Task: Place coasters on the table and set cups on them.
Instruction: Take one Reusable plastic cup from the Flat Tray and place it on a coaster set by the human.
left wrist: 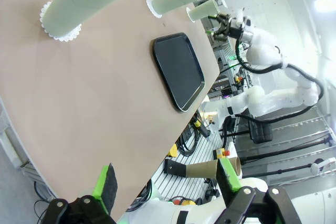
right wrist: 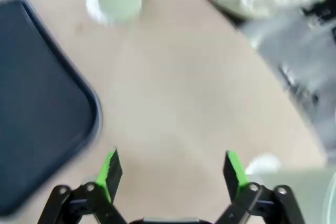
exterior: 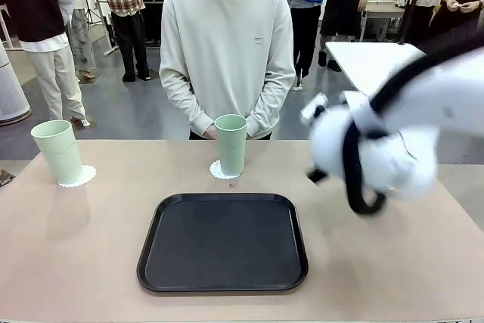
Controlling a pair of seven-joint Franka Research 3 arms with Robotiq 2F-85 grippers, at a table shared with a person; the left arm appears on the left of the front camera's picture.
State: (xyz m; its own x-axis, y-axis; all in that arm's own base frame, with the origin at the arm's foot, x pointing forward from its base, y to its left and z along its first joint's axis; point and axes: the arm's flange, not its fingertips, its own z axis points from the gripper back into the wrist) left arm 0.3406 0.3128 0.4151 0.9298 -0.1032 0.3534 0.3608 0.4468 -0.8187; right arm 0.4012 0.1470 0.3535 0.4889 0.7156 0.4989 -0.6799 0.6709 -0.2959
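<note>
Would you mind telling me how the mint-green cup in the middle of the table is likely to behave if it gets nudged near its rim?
The middle cup is tall and tapers to a narrow base, so it would probably tip rather than slide. It looks like thin plastic, likely light. The paper coaster under it may slip on the smooth table.

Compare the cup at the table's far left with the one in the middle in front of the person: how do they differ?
The left cup sits off-centre on its coaster, which juts out to one side; the middle cup covers more of its coaster. The left cup stands near the table's corner, the middle cup just behind the black tray. Both are upright, mint green and alike in shape.
</note>
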